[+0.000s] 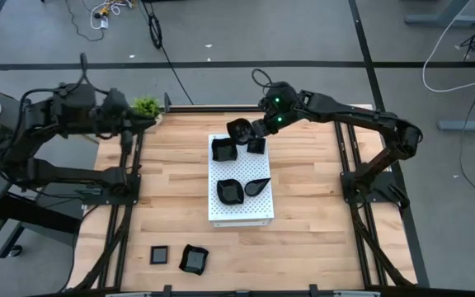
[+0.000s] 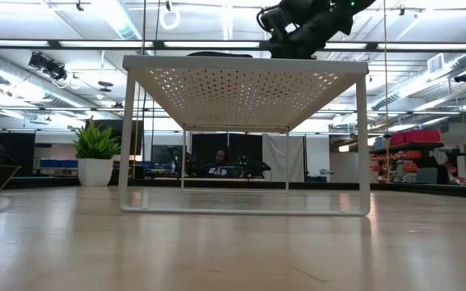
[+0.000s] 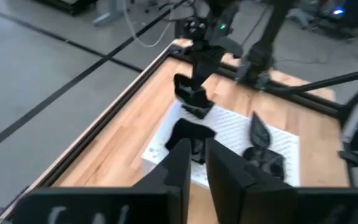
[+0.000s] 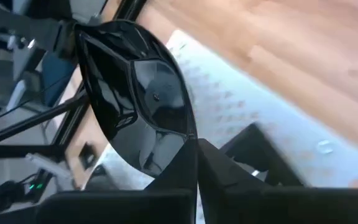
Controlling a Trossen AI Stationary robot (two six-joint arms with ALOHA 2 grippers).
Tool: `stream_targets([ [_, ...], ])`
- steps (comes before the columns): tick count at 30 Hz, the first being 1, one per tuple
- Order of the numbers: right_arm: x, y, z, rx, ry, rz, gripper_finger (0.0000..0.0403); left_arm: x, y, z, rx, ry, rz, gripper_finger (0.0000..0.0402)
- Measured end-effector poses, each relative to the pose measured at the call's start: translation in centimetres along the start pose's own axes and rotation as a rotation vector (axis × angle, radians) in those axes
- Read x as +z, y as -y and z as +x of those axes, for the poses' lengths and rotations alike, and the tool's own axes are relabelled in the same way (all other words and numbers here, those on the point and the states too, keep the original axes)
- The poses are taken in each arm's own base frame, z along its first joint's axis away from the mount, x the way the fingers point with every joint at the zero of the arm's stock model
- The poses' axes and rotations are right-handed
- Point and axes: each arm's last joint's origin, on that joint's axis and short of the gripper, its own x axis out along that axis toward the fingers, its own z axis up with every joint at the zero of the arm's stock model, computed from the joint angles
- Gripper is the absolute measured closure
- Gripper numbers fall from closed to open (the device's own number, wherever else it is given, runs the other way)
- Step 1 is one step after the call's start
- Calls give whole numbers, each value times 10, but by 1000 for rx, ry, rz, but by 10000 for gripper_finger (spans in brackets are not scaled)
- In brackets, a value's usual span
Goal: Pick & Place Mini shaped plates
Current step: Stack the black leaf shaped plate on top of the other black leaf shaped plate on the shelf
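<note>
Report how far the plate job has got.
Done: four plates sit on the white board, including the leaf plate. In hand: the right tool is shut on a plate above the board's far end. Left: two plates at the table's near edge. The left tool waits by the plant.

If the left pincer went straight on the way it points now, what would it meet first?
Judging by the left wrist view, the left pincer points at the white perforated board. The black plate at its near end looks first in line, though depth is unclear.
</note>
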Motion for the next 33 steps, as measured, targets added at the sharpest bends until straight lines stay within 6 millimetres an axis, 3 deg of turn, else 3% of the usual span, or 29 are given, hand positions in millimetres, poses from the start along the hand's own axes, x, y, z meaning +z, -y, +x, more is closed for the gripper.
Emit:
stream_targets([
  [11,-29,-36,13,155,-169,44,400,-9,1,-32,-146,64,1,395],
  [18,-51,-58,19,178,-236,104,400,-12,3,-32,-240,18,24,392],
  [33,-102,-98,27,143,-355,296,400,-18,2,-31,-232,-39,117,390],
])
